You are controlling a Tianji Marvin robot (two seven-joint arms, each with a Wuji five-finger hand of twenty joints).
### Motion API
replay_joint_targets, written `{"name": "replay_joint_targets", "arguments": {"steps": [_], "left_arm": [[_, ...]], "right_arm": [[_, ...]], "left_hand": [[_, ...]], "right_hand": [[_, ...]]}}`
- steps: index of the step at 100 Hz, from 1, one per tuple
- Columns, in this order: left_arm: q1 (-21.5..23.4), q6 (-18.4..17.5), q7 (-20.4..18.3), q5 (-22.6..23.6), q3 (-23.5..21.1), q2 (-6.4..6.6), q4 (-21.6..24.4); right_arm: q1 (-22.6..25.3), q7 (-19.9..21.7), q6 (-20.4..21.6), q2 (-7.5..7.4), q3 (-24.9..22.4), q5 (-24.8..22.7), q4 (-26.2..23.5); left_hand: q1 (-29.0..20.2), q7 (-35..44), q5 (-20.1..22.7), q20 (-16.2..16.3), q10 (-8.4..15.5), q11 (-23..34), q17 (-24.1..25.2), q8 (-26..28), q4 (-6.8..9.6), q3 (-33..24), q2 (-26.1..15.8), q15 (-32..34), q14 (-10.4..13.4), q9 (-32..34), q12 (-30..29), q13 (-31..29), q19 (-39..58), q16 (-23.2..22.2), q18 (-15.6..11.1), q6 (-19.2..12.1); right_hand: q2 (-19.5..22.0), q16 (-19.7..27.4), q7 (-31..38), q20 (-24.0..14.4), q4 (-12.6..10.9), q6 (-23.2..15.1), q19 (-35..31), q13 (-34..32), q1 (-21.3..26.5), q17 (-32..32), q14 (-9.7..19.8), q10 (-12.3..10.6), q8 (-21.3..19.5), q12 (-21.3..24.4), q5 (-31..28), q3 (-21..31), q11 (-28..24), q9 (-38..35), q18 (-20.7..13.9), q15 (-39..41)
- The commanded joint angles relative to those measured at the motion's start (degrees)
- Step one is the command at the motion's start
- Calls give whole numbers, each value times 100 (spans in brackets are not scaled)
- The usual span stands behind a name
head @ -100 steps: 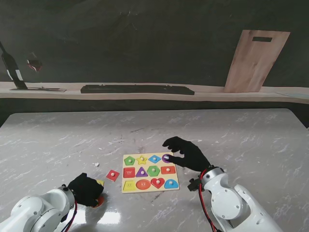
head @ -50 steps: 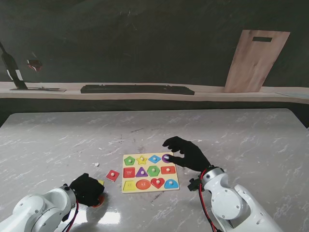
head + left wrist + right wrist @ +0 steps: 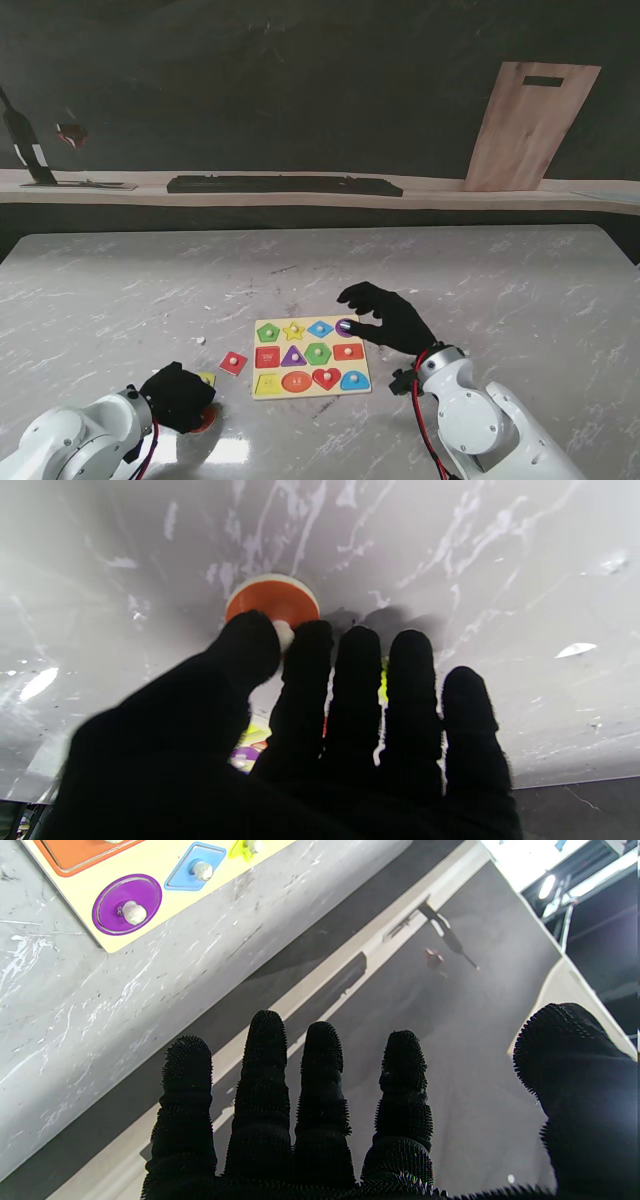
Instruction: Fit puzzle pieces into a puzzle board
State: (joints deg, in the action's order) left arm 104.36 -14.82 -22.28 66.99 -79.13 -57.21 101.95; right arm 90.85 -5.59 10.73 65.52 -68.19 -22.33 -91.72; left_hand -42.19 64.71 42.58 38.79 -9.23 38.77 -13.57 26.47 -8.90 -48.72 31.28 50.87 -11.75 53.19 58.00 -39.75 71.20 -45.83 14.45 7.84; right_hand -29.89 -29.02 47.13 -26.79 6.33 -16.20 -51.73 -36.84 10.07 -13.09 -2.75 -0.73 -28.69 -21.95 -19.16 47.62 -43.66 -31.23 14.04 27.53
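Orange round piece (image 3: 272,600) at left hand (image 3: 178,395) fingertips, on table.

A wooden cutting board (image 3: 530,125) leans against the dark wall. A long black bar (image 3: 284,185) lies on the shelf (image 3: 440,192) behind the marble table (image 3: 520,280).

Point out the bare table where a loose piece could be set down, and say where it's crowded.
Bare marble lies left of the puzzle board, beyond the red square piece, and right of the right hand. The strip farther from me, toward the table's back edge, is bare too. It is crowded at the left hand, over the orange round piece.
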Motion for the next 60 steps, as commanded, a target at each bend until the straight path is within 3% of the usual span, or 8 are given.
{"name": "replay_joint_targets", "arguments": {"steps": [1, 33, 60], "left_arm": [[65, -79, 6, 28, -38, 3, 97], [-101, -480, 81, 16, -87, 9, 195], [-741, -796, 431, -90, 297, 13, -103]], "right_arm": [[41, -17, 6, 8, 7, -15, -24], [40, -14, 25, 7, -8, -7, -25], [51, -13, 90, 8, -22, 22, -22]], "left_hand": [[-137, 40, 135, 64, 60, 53, 34, 56, 577, -632, 50, 152, -35, 158, 127, -90, 158, -133, 728, -746], [-138, 12, 119, 65, 95, -3, 33, 52, 574, -594, 19, 121, -12, 145, 184, -75, 155, -131, 729, -821], [-142, 5, 109, 69, 106, -37, 8, 33, 557, -567, 4, 117, 0, 147, 209, -95, 165, -132, 714, -849]], "right_hand": [[77, -34, -57, -103, -209, -207, -29, -7, -87, 68, -2, -114, -72, -30, -113, -59, 3, -105, 25, 83], [81, -35, -53, -101, -209, -201, -26, -5, -89, 73, -6, -107, -73, -30, -120, -57, 4, -105, 29, 84], [81, -33, -53, -101, -210, -203, -24, 1, -84, 78, -1, -113, -74, -32, -122, -54, 0, -106, 24, 80]]}}
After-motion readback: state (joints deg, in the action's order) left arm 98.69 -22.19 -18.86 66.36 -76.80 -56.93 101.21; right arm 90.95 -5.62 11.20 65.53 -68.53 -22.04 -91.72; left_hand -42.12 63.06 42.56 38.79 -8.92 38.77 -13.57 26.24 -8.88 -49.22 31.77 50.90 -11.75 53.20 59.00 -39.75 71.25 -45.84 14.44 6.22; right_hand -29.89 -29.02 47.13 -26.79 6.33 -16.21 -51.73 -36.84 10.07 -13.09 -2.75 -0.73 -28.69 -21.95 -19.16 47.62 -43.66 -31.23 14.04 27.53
